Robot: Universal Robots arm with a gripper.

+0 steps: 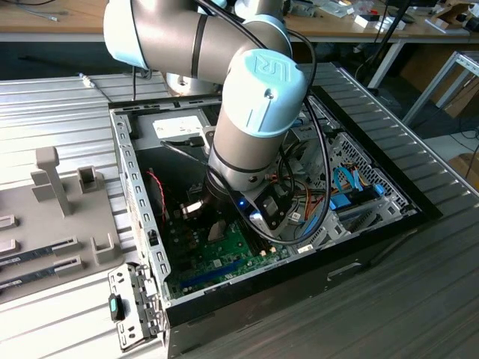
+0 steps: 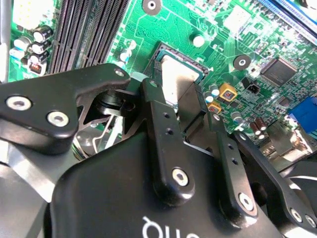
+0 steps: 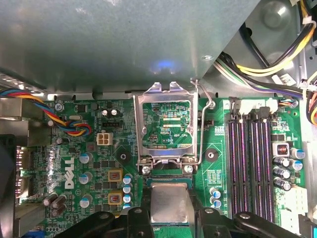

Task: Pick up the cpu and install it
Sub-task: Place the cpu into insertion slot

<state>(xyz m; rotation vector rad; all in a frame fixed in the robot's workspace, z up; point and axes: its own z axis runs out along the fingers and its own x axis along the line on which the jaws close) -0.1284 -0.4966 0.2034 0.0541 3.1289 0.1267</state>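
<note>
The cpu (image 3: pixel 169 200), a small square chip with a silver-grey top, lies between my gripper's (image 3: pixel 169 210) black fingers (image 3: pixel 134 218), low over the open socket on the green motherboard (image 3: pixel 218 168). In the second wrist view the cpu (image 2: pixel 174 79) sits inside the dark socket frame (image 2: pixel 163 49), and my gripper (image 2: pixel 174 96) is shut on its two sides. Whether the chip is fully seated I cannot tell. The socket's metal load plate (image 3: pixel 163 124) stands hinged open behind it. In the exterior view my gripper (image 1: pixel 215 228) reaches down into the open computer case (image 1: pixel 142 224).
Purple memory slots (image 3: pixel 250 163) run beside the socket, and capacitors (image 3: pixel 115 174) stand close to my fingers. Cable bundles (image 3: pixel 267 64) and a grey metal cage (image 3: pixel 124 39) lie beyond the load plate. A grey tray (image 1: pixel 45 247) sits at the exterior view's left.
</note>
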